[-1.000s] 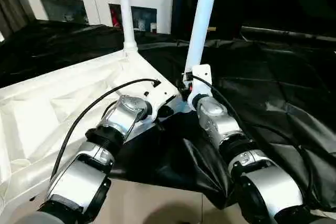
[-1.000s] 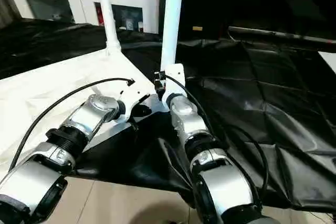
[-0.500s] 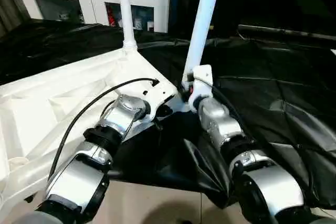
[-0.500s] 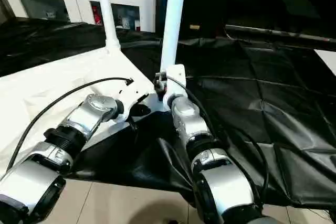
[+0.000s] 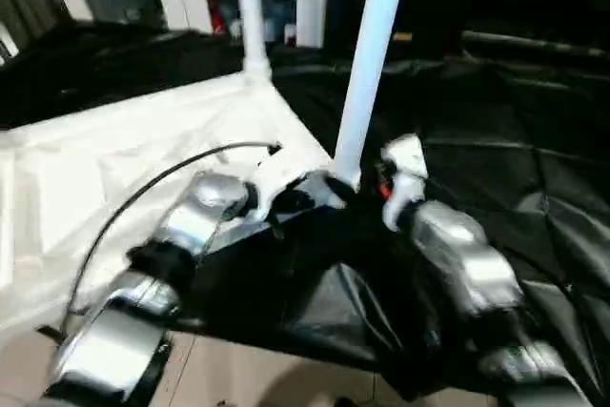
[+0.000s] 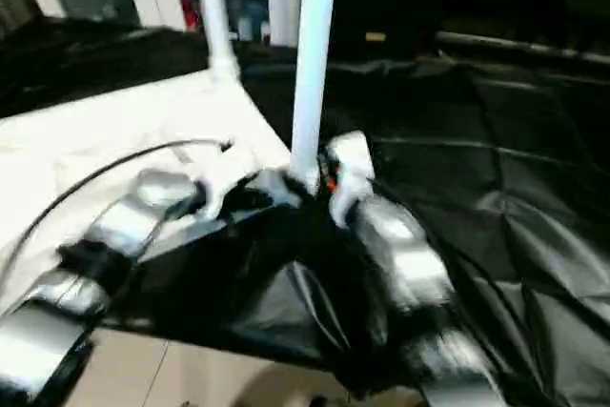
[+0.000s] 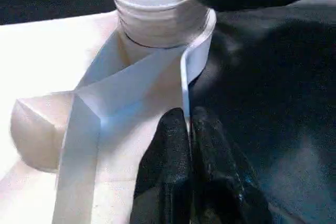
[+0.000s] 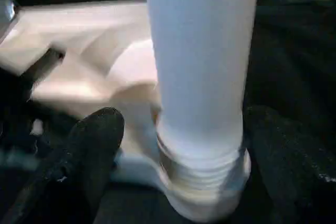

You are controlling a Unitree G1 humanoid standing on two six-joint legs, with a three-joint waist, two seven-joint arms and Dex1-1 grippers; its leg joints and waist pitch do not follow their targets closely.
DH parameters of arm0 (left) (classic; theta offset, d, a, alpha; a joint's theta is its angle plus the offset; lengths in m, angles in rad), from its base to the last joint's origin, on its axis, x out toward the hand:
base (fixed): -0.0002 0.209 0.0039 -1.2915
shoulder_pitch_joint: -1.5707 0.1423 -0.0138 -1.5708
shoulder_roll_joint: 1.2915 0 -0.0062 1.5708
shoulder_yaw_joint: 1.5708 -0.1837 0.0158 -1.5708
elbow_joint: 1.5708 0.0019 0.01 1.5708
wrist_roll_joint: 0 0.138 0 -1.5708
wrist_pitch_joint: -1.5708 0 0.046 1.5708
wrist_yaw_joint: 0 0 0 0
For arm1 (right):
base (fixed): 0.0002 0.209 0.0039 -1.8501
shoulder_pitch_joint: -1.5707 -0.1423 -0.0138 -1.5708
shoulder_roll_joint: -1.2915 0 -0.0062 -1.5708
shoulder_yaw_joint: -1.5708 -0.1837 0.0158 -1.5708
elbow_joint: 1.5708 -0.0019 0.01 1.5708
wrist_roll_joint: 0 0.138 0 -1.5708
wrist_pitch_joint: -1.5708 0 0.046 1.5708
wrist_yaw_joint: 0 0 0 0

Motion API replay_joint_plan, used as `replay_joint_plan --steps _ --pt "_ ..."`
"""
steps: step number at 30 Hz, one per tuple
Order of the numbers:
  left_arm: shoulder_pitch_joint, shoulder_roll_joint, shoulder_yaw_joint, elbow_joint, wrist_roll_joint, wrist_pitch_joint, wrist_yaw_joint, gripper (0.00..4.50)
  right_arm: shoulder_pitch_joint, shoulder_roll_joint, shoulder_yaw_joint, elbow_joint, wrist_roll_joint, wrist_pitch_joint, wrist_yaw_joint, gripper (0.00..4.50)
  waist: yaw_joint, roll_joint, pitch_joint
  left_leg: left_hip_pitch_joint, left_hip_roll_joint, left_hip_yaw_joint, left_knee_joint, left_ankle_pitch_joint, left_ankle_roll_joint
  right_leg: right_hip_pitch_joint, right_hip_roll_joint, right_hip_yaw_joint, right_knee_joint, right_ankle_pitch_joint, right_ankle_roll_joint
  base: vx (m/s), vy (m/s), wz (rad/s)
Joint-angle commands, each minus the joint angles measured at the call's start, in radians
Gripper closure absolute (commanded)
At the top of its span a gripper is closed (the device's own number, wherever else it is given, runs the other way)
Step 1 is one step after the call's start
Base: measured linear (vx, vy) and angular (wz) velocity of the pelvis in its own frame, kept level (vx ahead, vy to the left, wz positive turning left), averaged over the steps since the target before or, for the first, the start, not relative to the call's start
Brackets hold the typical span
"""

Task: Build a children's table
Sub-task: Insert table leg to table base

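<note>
On the black-draped table [image 5: 534,169], the children's table [image 5: 105,169] is lying upside down. At its near corner, the left gripper [image 7: 188,129] is pinching the thin rim, fingers closed. Further right, the right gripper [image 8: 173,145] is standing open around the leg [image 8: 202,61], not touching it. Light, stiff and slick, the leg looks best gripped low, near its threads.

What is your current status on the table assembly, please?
Left pincer pinching tabletop rim. Right pincer open around near leg, not touching. Leg standing in corner socket; far leg also up. Nothing in the way.
</note>
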Motion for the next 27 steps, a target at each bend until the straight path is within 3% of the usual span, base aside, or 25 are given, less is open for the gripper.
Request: replay_joint_plan --steps 1,2,3,4,5,6,11,12,15,16,17,21,23,25,27 --pt "0.036 0.025 -0.056 -0.082 -0.025 -0.031 -0.136 4.5 0.05 -0.04 0.033 -0.112 0.01 0.05 0.054 0.19 0.006 0.007 -0.079 -0.019 0.016 0.008 -0.042 0.027 0.148 0.106 -0.084 0.07 -0.056 -0.041 -0.159 0.0 0.0 0.0" --pt "0.05 0.045 -0.066 -0.107 -0.034 -0.04 -0.179 4.5 0.073 -0.061 0.046 -0.147 0.011 0.061 0.083 0.19 0.008 0.031 -0.072 -0.014 0.017 0.009 -0.046 -0.018 0.116 0.099 -0.084 0.07 -0.067 -0.127 -0.139 0.0 0.0 0.0" --pt "0.05 0.045 -0.066 -0.107 -0.034 -0.04 -0.179 4.5 0.073 -0.061 0.046 -0.147 0.011 0.061 0.083 0.19 0.005 0.024 -0.071 -0.011 0.02 0.011 -0.049 -0.047 0.102 0.097 -0.083 0.068 -0.077 -0.169 -0.129 0.0 0.0 0.0" --pt "0.058 0.058 -0.073 -0.123 -0.041 -0.045 -0.212 4.5 0.083 -0.079 0.061 -0.156 0.004 0.054 0.113 0.19 0.004 0.018 -0.069 -0.01 0.012 0.013 -0.049 -0.083 0.08 0.098 -0.078 0.066 -0.084 -0.238 -0.107 0.0 0.0 0.0" --pt "0.065 0.07 -0.08 -0.138 -0.047 -0.054 -0.243 4.5 0.093 -0.095 0.073 -0.172 0.0 0.057 0.136 0.19 0.004 0.018 -0.068 -0.007 0.011 0.015 -0.05 -0.1 0.069 0.094 -0.075 0.068 -0.088 -0.288 -0.09 0.0 0.0 0.0" --pt "0.068 0.079 -0.084 -0.152 -0.054 -0.053 -0.27 4.5 0.094 -0.106 0.081 -0.171 -0.003 0.055 0.156 0.19 0.005 0.024 -0.067 -0.004 0.012 0.017 -0.051 -0.104 0.063 0.088 -0.074 0.07 -0.092 -0.312 -0.079 0.0 0.0 0.0" --pt "0.065 0.091 -0.084 -0.167 -0.062 -0.058 -0.323 4.5 0.092 -0.149 0.119 -0.173 -0.022 0.059 0.218 0.19 0.005 0.024 -0.071 -0.008 0.012 0.016 -0.048 -0.084 0.057 0.09 -0.071 0.072 -0.087 -0.288 -0.082 0.0 0.0 0.0" --pt "0.065 0.093 -0.085 -0.169 -0.06 -0.058 -0.325 4.5 0.094 -0.154 0.122 -0.18 -0.017 0.068 0.227 0.19 0.005 0.023 -0.074 -0.016 0.013 0.013 -0.047 -0.063 0.06 0.096 -0.071 0.072 -0.079 -0.247 -0.089 0.0 0.0 0.0" --pt "0.069 0.098 -0.087 -0.18 -0.064 -0.054 -0.336 4.5 0.088 -0.168 0.133 -0.181 -0.02 0.079 0.244 0.19 0.003 0.025 -0.077 -0.023 0.016 0.009 -0.044 -0.035 0.063 0.099 -0.074 0.073 -0.069 -0.187 -0.105 0.0 0.0 0.0" --pt "0.069 0.099 -0.086 -0.178 -0.061 -0.057 -0.331 4.5 0.083 -0.171 0.137 -0.173 -0.023 0.077 0.254 0.19 0.002 0.019 -0.078 -0.027 0.014 0.009 -0.042 -0.028 0.065 0.102 -0.073 0.072 -0.065 -0.161 -0.11 0.0 0.0 0.0" --pt "0.069 0.099 -0.086 -0.177 -0.059 -0.058 -0.328 4.5 0.081 -0.172 0.137 -0.169 -0.027 0.073 0.251 0.19 0.002 0.022 -0.079 -0.028 0.014 0.008 -0.041 -0.026 0.068 0.102 -0.075 0.072 -0.062 -0.148 -0.117 0.0 0.0 0.0" --pt "0.073 0.099 -0.082 -0.181 -0.057 -0.056 -0.334 4.5 0.072 -0.174 0.139 -0.155 -0.034 0.067 0.258 0.19 0.001 0.021 -0.079 -0.029 0.013 0.009 -0.038 -0.025 0.07 0.102 -0.075 0.072 -0.062 -0.15 -0.118 0.0 0.0 0.0" --pt "0.074 0.099 -0.079 -0.181 -0.057 -0.055 -0.334 4.5 0.061 -0.172 0.143 -0.142 -0.039 0.064 0.261 0.53 0.001 0.02 -0.08 -0.029 0.012 0.009 -0.037 -0.029 0.068 0.103 -0.076 0.071 -0.064 -0.167 -0.114 0.0 0.0 0.0" --pt "0.073 0.099 -0.079 -0.181 -0.056 -0.054 -0.333 4.5 0.06 -0.173 0.144 -0.139 -0.039 0.063 0.264 0.53 0.001 0.015 -0.08 -0.029 0.011 0.01 -0.037 -0.028 0.068 0.104 -0.075 0.071 -0.065 -0.179 -0.107 0.0 0.0 0.0" --pt "0.073 0.1 -0.079 -0.181 -0.055 -0.054 -0.332 4.5 0.06 -0.172 0.143 -0.138 -0.037 0.064 0.266 0.87 0.002 0.017 -0.079 -0.03 0.011 0.01 -0.036 -0.025 0.069 0.103 -0.075 0.071 -0.065 -0.185 -0.1 0.0 0.0 0.0"
